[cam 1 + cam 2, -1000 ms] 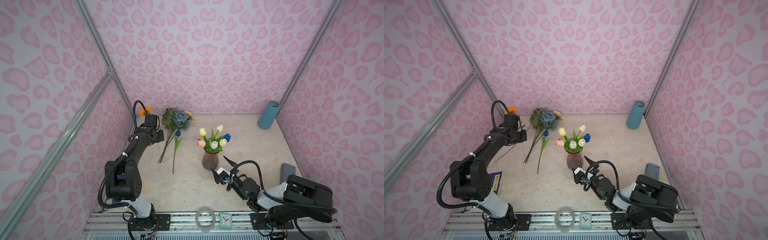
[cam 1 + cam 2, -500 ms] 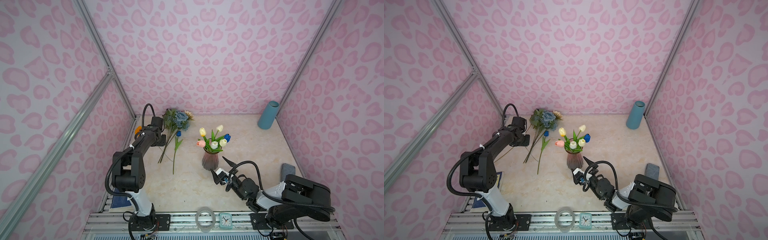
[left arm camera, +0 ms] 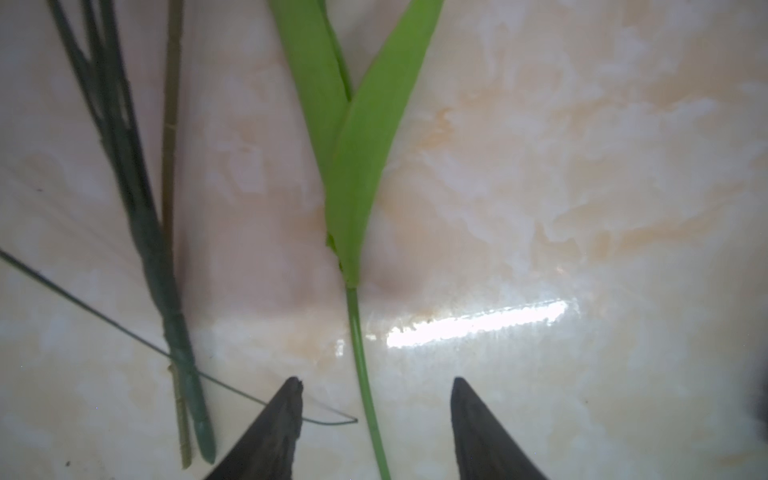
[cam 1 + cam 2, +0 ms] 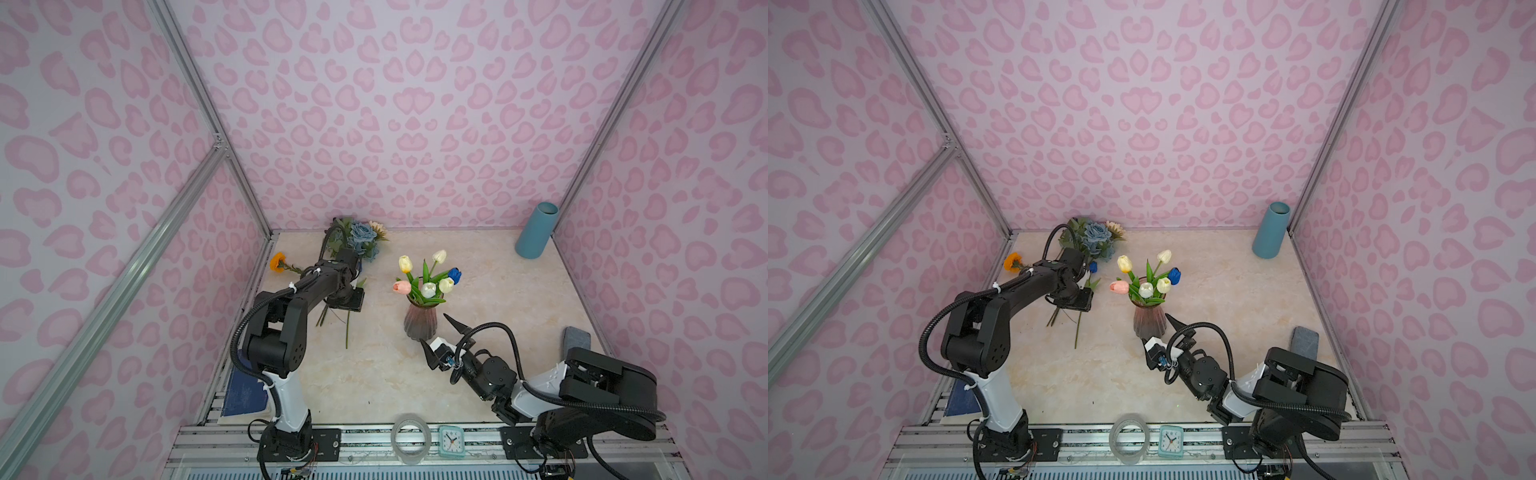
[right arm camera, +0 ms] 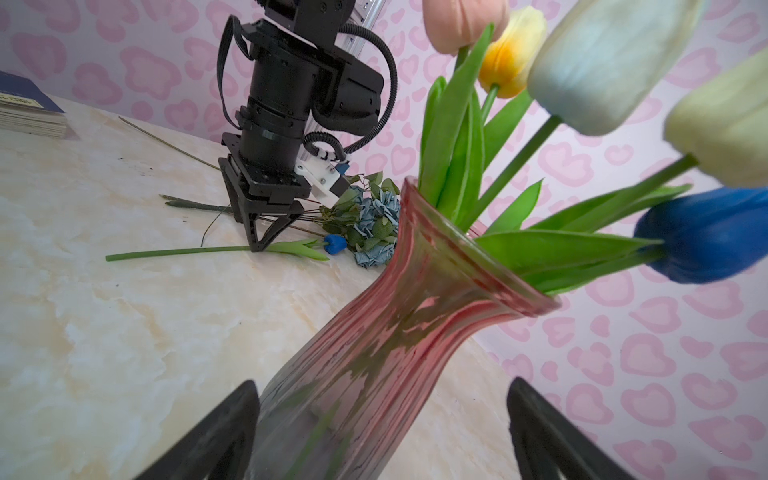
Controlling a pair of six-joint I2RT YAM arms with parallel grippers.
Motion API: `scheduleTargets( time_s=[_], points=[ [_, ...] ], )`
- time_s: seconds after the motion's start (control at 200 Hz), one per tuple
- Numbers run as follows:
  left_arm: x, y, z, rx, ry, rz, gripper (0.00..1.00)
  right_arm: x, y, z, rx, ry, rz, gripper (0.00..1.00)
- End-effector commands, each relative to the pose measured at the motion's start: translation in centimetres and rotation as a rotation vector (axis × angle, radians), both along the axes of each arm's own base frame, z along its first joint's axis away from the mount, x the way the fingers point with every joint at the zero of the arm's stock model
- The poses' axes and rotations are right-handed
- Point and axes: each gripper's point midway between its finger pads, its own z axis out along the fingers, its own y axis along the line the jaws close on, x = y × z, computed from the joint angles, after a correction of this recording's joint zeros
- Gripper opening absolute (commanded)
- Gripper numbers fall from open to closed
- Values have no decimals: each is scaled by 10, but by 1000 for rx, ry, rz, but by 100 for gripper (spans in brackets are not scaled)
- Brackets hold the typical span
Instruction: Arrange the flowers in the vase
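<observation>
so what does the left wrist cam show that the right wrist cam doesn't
Only left wrist: a close look down at the green stem lying between the open tips of the left gripper.
Only right wrist: the pink vase of tulips between the fingers of the open right gripper, the stem's blue bloom, and a stack of books.
Both: that stem, the dark stem bundle and the marble table.

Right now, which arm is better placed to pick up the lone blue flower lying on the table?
Left: the left gripper, open, straddles that flower's stem; the right gripper flanks the vase.
</observation>
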Motion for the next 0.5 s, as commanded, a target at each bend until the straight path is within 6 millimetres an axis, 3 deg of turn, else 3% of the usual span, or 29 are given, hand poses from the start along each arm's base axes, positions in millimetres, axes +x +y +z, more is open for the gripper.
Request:
scheduleTargets(
  time_s=[0.0, 0.255, 0.38, 0.495],
  points=[
    [0, -5, -2, 24, 23, 7, 58, 1, -2, 11, 43, -24, -12, 93],
    [-1, 11, -21, 139, 61, 41, 49, 1, -3, 12, 43, -27, -16, 93],
    [-4, 10, -29, 136, 76, 31, 32, 1, -3, 11, 41, -27, -18, 93],
    [-1, 7, -30, 116, 52, 35, 25, 1, -4, 13, 44, -31, -23, 93]
  ],
)
